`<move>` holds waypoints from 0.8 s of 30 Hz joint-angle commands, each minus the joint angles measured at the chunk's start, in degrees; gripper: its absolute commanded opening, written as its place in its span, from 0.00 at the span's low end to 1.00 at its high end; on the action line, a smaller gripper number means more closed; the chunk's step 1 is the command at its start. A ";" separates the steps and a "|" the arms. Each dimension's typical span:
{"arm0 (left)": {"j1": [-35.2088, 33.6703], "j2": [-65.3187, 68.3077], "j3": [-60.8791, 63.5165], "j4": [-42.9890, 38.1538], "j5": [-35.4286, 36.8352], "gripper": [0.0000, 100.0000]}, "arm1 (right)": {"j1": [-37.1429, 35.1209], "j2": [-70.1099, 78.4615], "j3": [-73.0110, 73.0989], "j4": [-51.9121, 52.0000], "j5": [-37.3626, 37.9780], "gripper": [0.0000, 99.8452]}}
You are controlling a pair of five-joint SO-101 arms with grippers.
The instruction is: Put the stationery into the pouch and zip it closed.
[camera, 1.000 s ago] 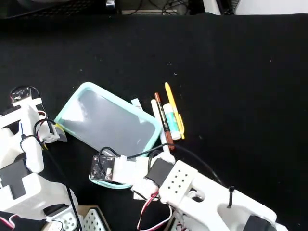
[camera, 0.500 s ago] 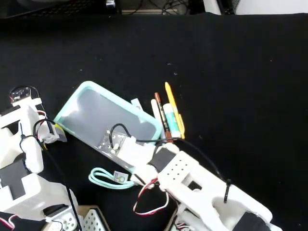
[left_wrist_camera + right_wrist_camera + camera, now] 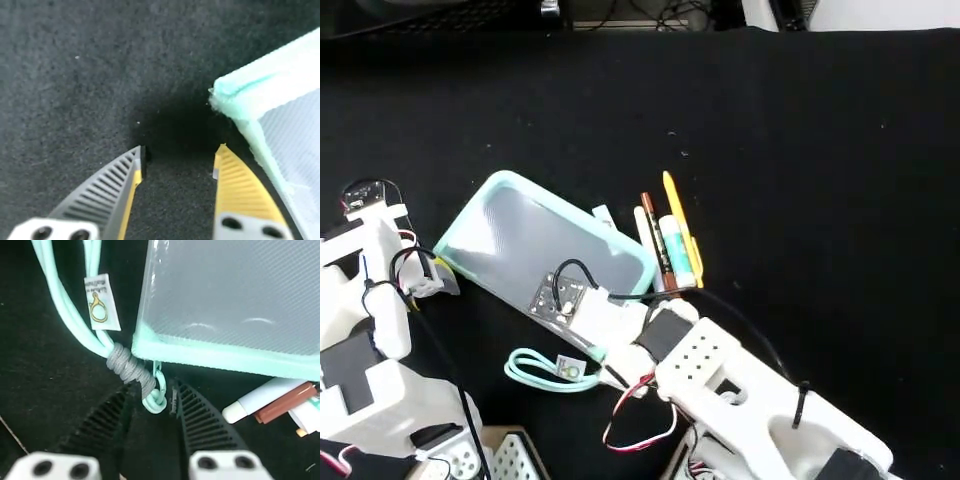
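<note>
The left hand (image 3: 181, 150), spread wide, hangs over black cloth (image 3: 75, 75) beside a corner of the pouch (image 3: 280, 115).

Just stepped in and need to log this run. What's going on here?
A translucent pouch with mint-green trim lies on the black table. The right gripper is at one corner, fingers narrowly open either side of a small mint ring. The left gripper is open beside another corner, holding nothing. The pens and glue stick lie outside beside the pouch, not yet packed.
</note>
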 commanded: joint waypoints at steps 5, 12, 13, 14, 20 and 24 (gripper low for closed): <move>-2.42 0.26 -1.63 -0.44 0.88 0.24 | -1.93 4.88 0.84 -7.21 -1.23 0.11; -2.42 0.26 -1.63 -0.44 0.88 0.24 | -2.37 17.19 -6.20 -17.23 -6.33 0.10; -2.42 0.26 -1.63 -0.44 0.88 0.24 | -2.37 18.24 -8.13 -17.32 -6.33 0.10; -2.42 0.26 -1.63 -0.44 0.88 0.24 | -2.29 19.12 -9.89 -17.32 -6.33 0.10; -2.42 0.44 -1.71 -0.44 0.88 0.24 | 2.02 24.04 -17.63 -17.23 -6.33 0.11; -2.42 0.44 -1.63 -0.44 0.88 0.24 | 2.29 26.42 -17.10 -14.95 -6.24 0.11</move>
